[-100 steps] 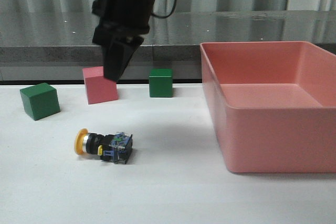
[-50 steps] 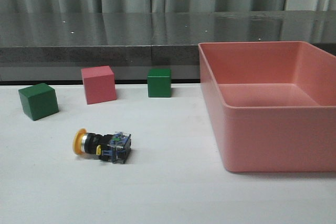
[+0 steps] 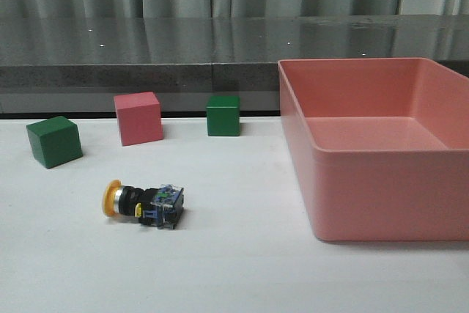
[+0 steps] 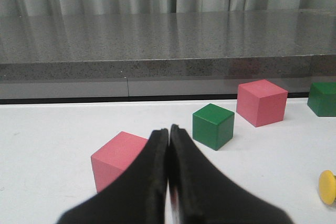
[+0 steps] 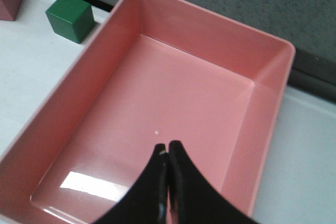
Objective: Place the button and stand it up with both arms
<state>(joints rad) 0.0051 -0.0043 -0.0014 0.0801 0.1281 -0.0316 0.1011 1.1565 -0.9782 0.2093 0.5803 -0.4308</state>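
Observation:
The button lies on its side on the white table, yellow cap to the left and clear-blue base to the right. Only its yellow cap shows at the edge of the left wrist view. Neither arm shows in the front view. My left gripper is shut and empty, over the table beside a pink cube, well away from the button. My right gripper is shut and empty, above the inside of the pink bin.
A green cube, a pink cube and another green cube stand behind the button. The large pink bin fills the right side of the table. A grey ledge runs along the back.
A black arm that hung over the pink cube earlier has left the front view. The button and cubes have not moved.

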